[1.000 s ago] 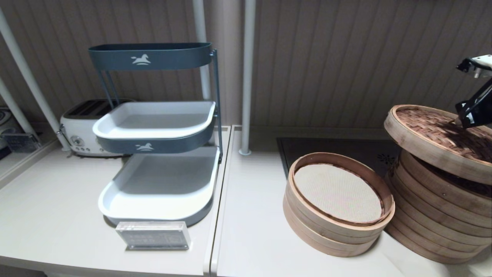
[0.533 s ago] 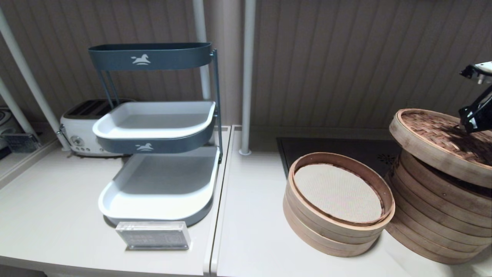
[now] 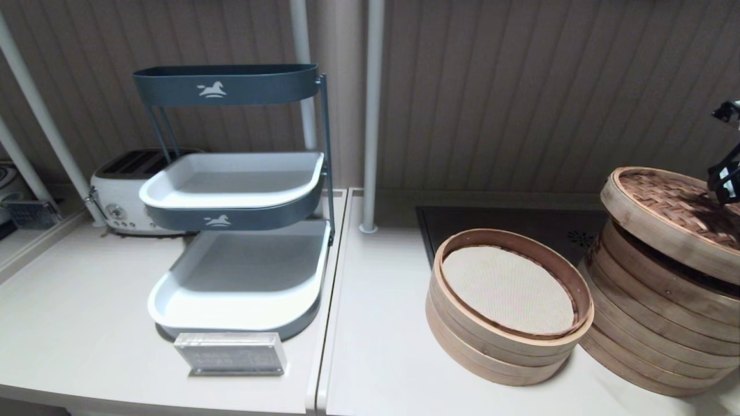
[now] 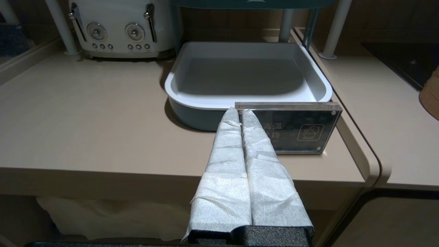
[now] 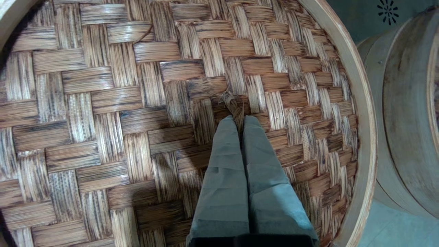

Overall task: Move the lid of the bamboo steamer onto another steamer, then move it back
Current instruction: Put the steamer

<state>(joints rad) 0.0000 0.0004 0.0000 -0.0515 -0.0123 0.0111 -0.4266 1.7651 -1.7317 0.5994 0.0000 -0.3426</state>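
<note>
Lid [image 3: 670, 216]: tilted above tall steamer [image 3: 653, 329] at 3 o'clock, right gripper [image 5: 239, 118] jaws pinching its centre knot [image 5: 233, 104]. Risk: knot slips, lid lands crooked. Left gripper [image 4: 239, 113] parked, jaws pressed together.

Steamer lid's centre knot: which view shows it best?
Right wrist view: the centre knot fills mid-frame, pinched by the right gripper on the bamboo steamer lid. Head view shows only the lid at the frame edge, knot hidden. Left wrist view shows none of it.
</note>
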